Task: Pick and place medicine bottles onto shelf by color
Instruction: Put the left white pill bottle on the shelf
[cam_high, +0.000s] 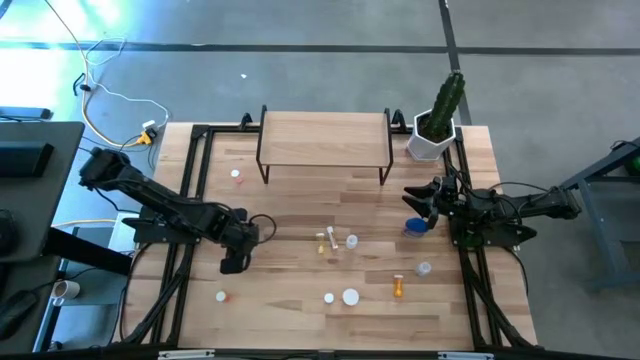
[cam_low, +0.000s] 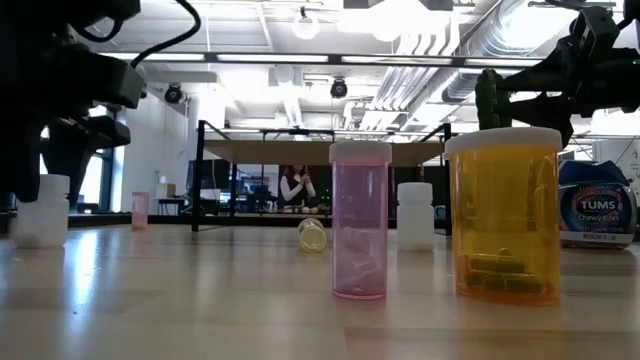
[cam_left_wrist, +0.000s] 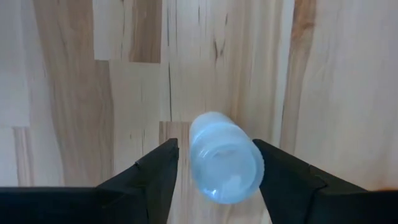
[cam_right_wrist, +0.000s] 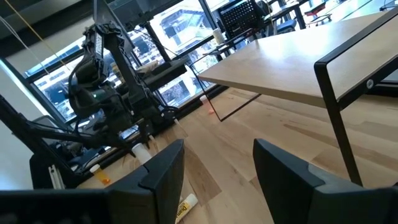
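Wood worktop (cam_high: 300, 215) | left pincer (cam_left_wrist: 214, 171) open, jaws flanking white bottle (cam_left_wrist: 225, 158), axis toward 11 o'clock | right pincer (cam_right_wrist: 217, 168) open, empty

Overhead on whole table (cam_high: 300, 240); low level across it; left wrist camera close, right one wide, shelf (cam_high: 323, 135) shared.

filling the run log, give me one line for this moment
left gripper: open, fingers either side of a pale bottle | right gripper: open, empty, raised near shelf | shelf top bare
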